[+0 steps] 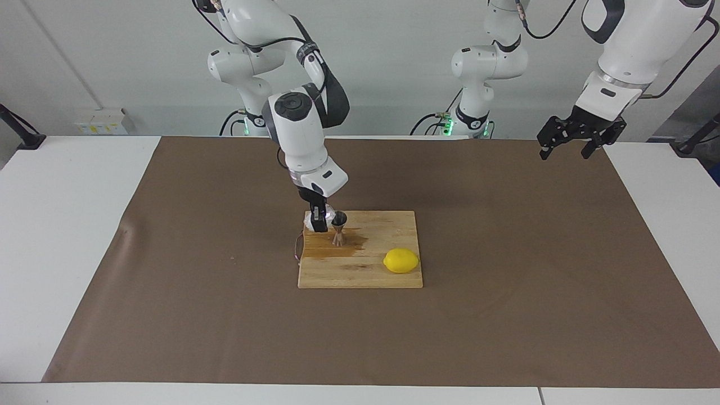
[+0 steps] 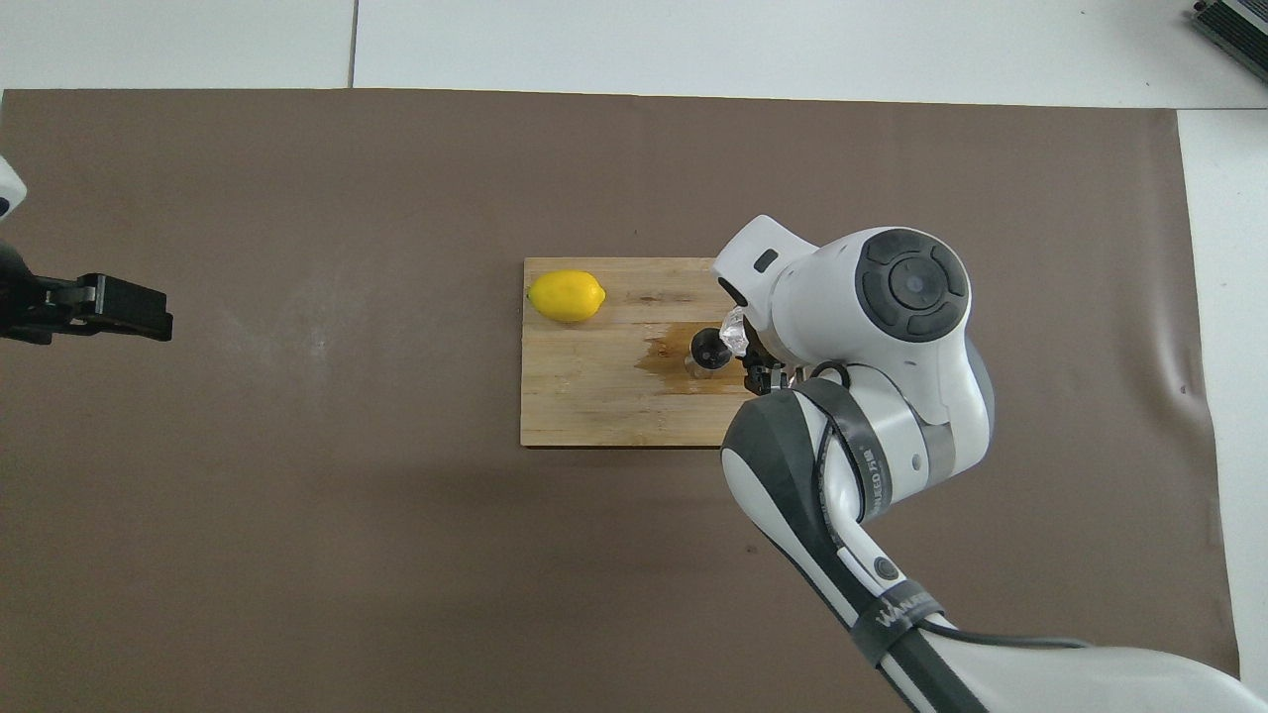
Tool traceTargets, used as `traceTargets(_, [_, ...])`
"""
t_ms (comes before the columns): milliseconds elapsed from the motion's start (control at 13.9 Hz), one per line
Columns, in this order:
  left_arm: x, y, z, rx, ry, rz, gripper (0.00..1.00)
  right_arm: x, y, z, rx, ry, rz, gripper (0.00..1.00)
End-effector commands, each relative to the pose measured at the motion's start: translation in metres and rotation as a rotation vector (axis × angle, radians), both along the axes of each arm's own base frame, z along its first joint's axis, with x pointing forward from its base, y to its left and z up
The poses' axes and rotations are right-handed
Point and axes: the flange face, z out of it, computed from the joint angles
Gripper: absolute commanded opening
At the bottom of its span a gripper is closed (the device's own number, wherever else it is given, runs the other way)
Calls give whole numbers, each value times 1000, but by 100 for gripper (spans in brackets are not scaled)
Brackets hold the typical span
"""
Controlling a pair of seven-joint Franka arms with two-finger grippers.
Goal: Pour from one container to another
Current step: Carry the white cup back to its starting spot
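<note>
Facing view: glass cup point(image 1: 327, 217) is held clenched in the right gripper point(image 1: 320, 224), touching the upright jigger point(image 1: 338, 228) rim, tilted toward it. Left gripper point(image 1: 569, 142) waits released, well apart.

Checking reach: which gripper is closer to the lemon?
Right. The right gripper, shut on the glass cup, is over the cutting board that carries the lemon. The left gripper waits, open, over the left arm's end of the table.
</note>
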Motion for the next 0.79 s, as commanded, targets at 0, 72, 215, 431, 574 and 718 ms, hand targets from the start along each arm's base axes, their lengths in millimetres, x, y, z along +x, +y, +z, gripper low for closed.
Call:
traceTargets(0, [-7, 2, 1, 11, -16, 12, 100, 2, -19, 16, 93, -3, -56, 48])
traceTargets(72, [-7, 2, 1, 11, -16, 12, 100, 6, -30, 20, 121, -3, -67, 48])
traceTargets(215, [-7, 3, 1, 11, -15, 14, 100, 10, -42, 21, 158, 4, -61, 48])
traceTargets(431, [-7, 2, 1, 11, -15, 12, 100, 15, -58, 21, 205, 15, -90, 48])
traceTargets(574, [-7, 2, 1, 10, -16, 12, 100, 20, -78, 18, 256, 17, -118, 48])
traceTargets(718, [-7, 3, 1, 11, -15, 14, 100, 24, -112, 14, 312, 18, -139, 48])
